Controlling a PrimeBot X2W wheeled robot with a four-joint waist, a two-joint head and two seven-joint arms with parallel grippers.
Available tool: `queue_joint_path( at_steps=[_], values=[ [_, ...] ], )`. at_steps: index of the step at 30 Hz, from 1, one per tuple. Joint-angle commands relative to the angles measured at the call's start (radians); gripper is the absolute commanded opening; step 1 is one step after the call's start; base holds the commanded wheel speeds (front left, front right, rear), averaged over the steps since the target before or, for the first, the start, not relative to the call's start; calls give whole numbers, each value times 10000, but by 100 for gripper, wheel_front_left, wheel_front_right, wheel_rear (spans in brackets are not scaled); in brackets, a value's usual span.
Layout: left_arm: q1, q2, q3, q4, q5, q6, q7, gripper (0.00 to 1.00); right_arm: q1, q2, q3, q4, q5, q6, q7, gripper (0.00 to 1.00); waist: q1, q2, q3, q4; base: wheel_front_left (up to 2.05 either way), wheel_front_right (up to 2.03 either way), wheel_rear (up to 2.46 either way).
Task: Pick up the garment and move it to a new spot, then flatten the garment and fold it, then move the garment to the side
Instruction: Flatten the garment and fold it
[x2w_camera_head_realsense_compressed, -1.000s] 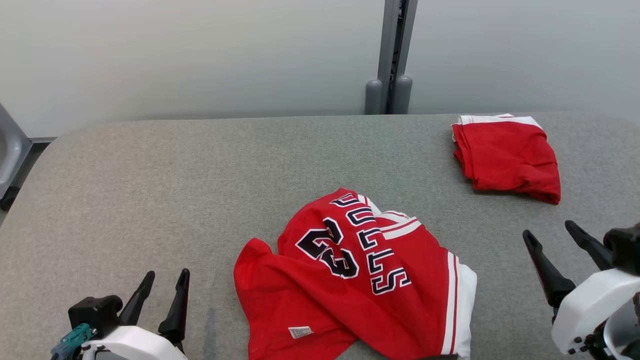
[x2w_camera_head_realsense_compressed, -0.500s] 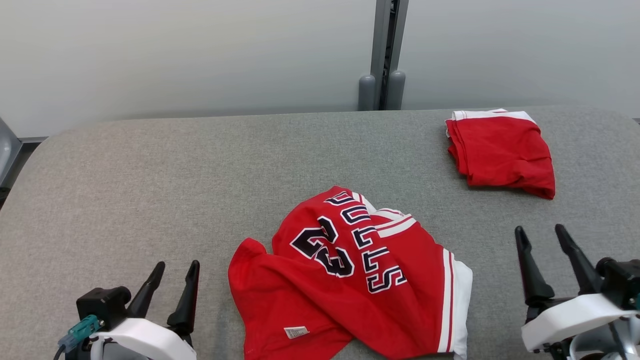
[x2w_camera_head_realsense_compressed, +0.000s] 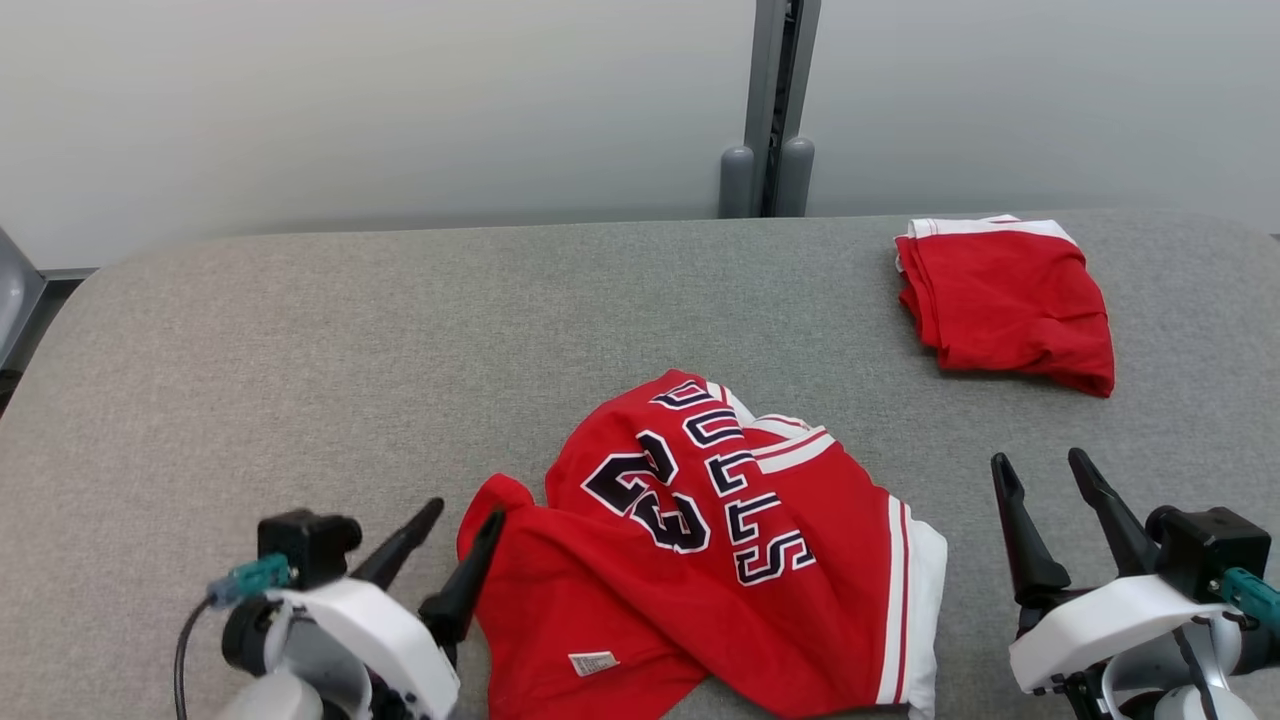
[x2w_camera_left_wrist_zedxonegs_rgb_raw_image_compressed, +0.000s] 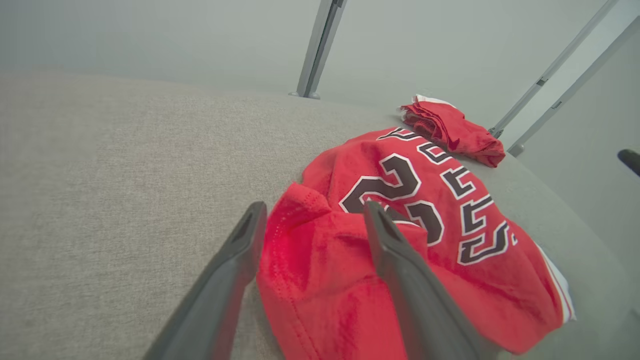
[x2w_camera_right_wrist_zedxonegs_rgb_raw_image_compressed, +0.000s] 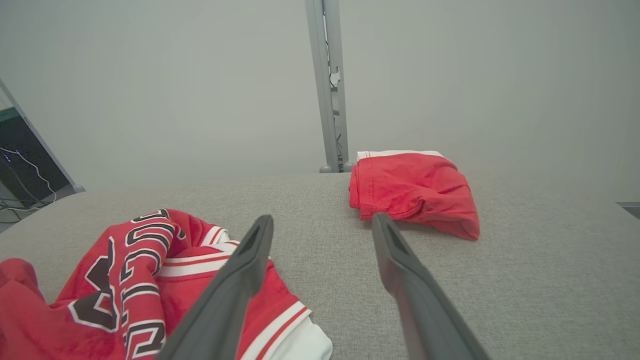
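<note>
A crumpled red jersey (x2w_camera_head_realsense_compressed: 720, 560) with dark lettering, the number 23 and white trim lies at the near middle of the grey padded table (x2w_camera_head_realsense_compressed: 300, 350). My left gripper (x2w_camera_head_realsense_compressed: 462, 515) is open at the jersey's left edge; in the left wrist view the jersey (x2w_camera_left_wrist_zedxonegs_rgb_raw_image_compressed: 400, 240) has its bunched corner between the two fingers of that gripper (x2w_camera_left_wrist_zedxonegs_rgb_raw_image_compressed: 312, 212). My right gripper (x2w_camera_head_realsense_compressed: 1040, 468) is open to the right of the jersey, apart from it. In the right wrist view the jersey (x2w_camera_right_wrist_zedxonegs_rgb_raw_image_compressed: 125, 285) lies lower left of that gripper (x2w_camera_right_wrist_zedxonegs_rgb_raw_image_compressed: 320, 220).
A folded red garment (x2w_camera_head_realsense_compressed: 1005, 305) with a white band rests at the table's far right, also seen as a folded red garment (x2w_camera_right_wrist_zedxonegs_rgb_raw_image_compressed: 412, 187) ahead of the right gripper. A grey post (x2w_camera_head_realsense_compressed: 775, 110) stands behind the table against a pale wall.
My left gripper has swung right and forward, from open table to the jersey's left edge. My right gripper has shifted a little left. The camera view has moved slightly.
</note>
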Motion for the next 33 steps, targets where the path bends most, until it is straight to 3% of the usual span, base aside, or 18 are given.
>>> queue_joint_path(
  at_steps=[1, 12, 19, 21, 22, 23, 33],
  values=[
    [-429, 144, 24, 129, 8, -78, 200, 100, -132, -29, 0, 53, -19, 4, -49, 100, 0, -1, 5, -38, 0, 0, 0],
    [-1396, 321, 21, 1843, -1849, -661, 3477, 100, -348, -30, 136, 352, -46, 4, -11, 100, 0, -1, 217, -506, 0, 0, 0],
    [-1953, 62, 155, 2473, -3039, -1051, 4461, 100, -448, -32, 289, 356, -80, 4, -75, 100, 0, -1, 344, -637, 0, 0, 0],
    [-2024, 41, -17, 2478, -3281, -1128, 4777, 58, -478, -30, 320, 396, -65, 4, -102, 100, 0, -1, 358, -676, 0, 0, 0],
    [-2058, 40, -110, 2432, -3369, -1157, 4896, 12, -503, -31, 327, 418, -68, 4, -103, 100, 0, -1, 366, -694, 0, 0, 0],
    [-2065, 64, -199, 2354, -3461, -1162, 5021, 0, -516, -31, 332, 432, -75, 4, -107, 100, 0, -1, 373, -706, 0, 0, 0],
    [-2258, 735, -668, 1528, -3844, -1151, 4464, 0, -545, -30, 290, 519, -84, 4, -150, 100, 0, -1, 362, -566, 0, 0, 0]
  ],
)
